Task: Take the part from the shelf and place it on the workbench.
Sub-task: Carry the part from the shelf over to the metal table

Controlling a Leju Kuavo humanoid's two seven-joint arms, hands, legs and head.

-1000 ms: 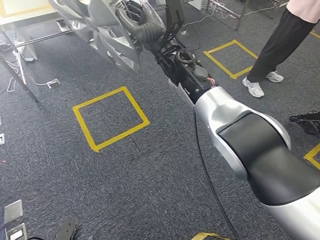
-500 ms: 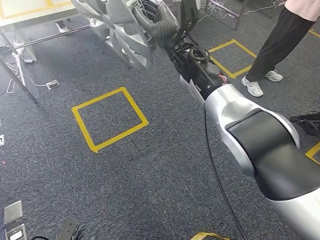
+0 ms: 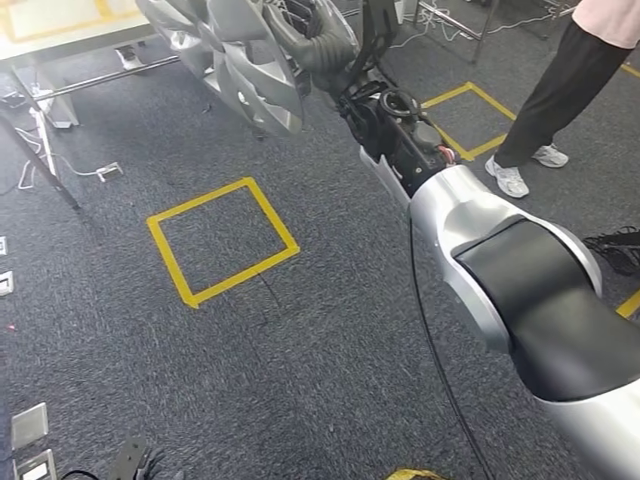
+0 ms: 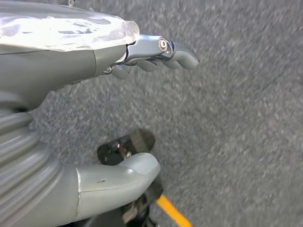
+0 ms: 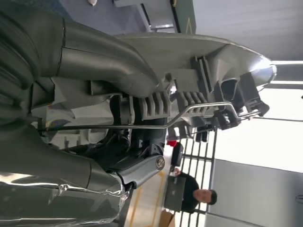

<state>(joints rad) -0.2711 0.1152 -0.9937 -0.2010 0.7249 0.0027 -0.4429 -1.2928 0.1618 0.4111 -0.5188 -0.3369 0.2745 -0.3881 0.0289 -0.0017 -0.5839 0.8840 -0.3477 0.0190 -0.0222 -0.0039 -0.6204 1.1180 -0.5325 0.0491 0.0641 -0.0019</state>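
Silver part held aloft over the carpet, near the workbench corner.

The left hand [image 4: 118,109] hangs over grey carpet, thumb and fingers apart, holding nothing. The workbench [image 3: 68,25] sits at upper left. The part [image 3: 226,55], a spoked silver wheel cover, tilts on edge, face toward the head camera, gripped at its ribbed back by the right hand [image 3: 321,40]. A person's legs [image 3: 551,95] stand at right.
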